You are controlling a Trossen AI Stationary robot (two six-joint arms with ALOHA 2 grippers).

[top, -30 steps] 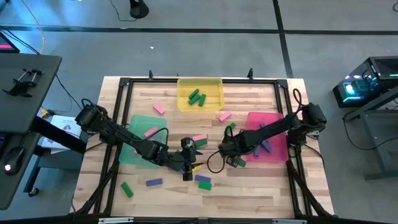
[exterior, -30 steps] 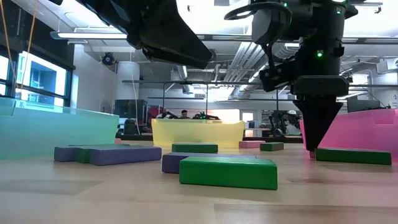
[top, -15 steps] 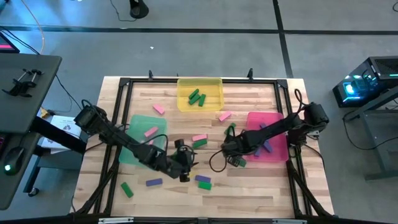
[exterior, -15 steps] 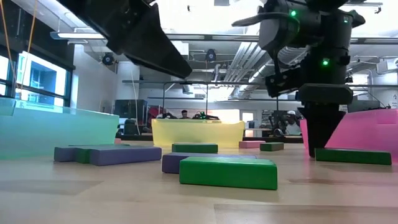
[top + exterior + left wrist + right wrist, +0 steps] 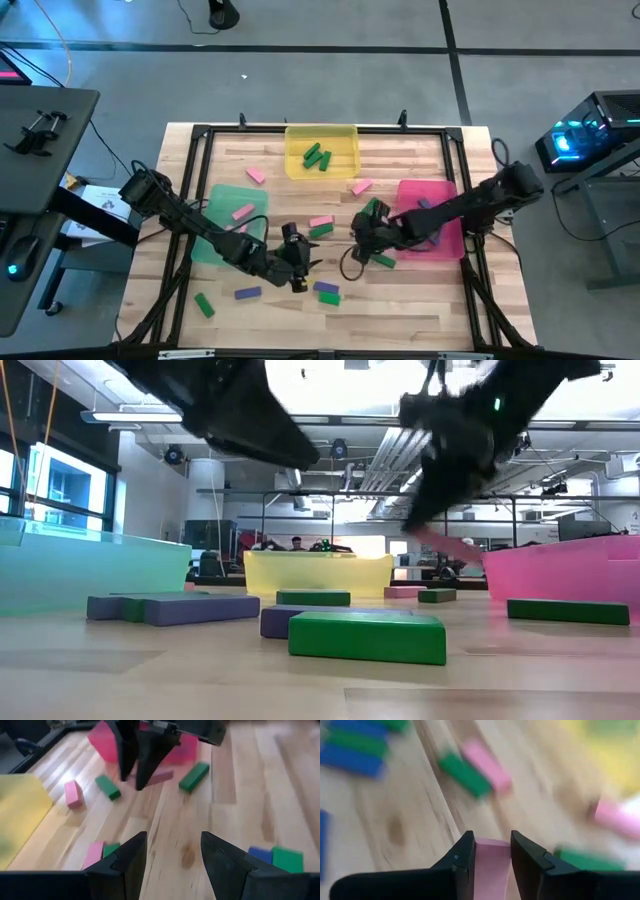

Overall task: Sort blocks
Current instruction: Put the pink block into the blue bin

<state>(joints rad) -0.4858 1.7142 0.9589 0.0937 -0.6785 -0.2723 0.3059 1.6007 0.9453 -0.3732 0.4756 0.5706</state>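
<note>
Sorting is partly done — a few small bar-shaped blocks (image 5: pixel 317 155) sit in trays, many lie loose, while the right gripper (image 5: pixel 489 851) clamps a pink block (image 5: pixel 490 867) and the left gripper (image 5: pixel 172 851) hovers open-fingered over the wooden table (image 5: pixel 420 300)

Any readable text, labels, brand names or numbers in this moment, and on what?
None can be read. The blocks, such as the pink block held in the right gripper, and the yellow tray, green tray and pink tray are plain. Room signage in the low view is too small.
</note>
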